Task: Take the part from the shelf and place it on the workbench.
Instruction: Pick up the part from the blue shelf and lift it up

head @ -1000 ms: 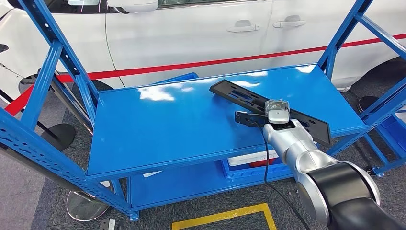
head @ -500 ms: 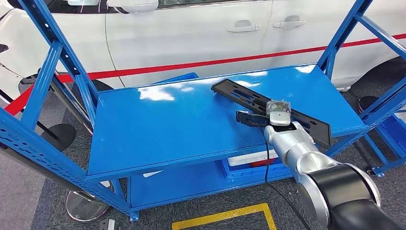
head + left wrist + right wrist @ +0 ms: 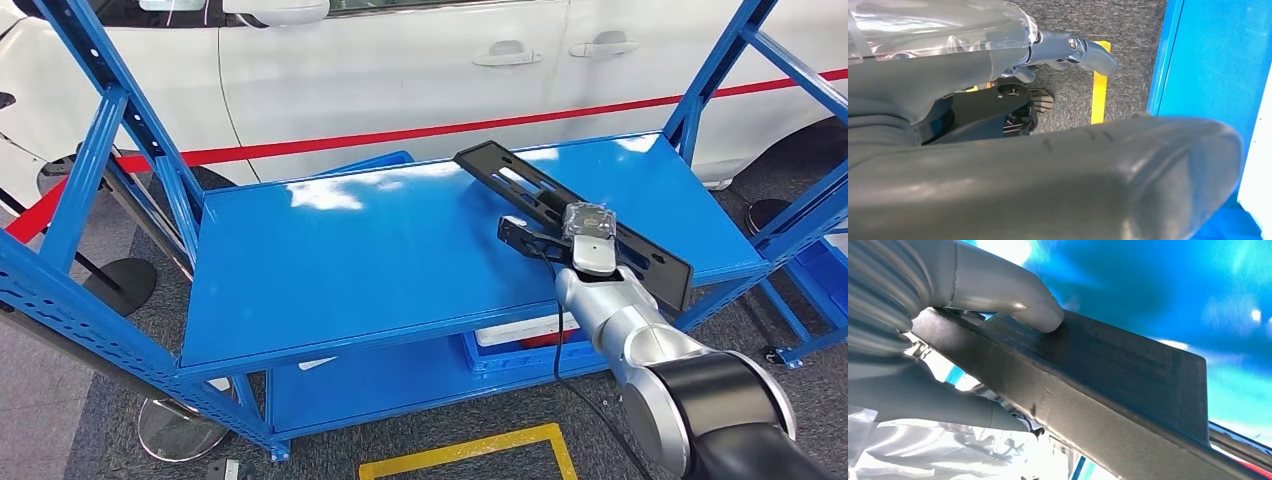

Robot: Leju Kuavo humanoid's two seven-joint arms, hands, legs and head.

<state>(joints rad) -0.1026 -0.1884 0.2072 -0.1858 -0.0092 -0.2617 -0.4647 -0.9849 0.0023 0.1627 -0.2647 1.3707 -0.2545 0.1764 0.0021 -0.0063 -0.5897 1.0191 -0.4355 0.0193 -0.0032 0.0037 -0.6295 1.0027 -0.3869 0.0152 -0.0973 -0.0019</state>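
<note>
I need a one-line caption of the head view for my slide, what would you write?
Right robot hand grips a long black slotted part above the blue shelf, white car behind.

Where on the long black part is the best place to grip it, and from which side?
Mid-length, from the shelf's front edge, where the right hand holds it. The part is a long, flat, slotted strip lying diagonally, so a middle grip balances both ends.
</note>
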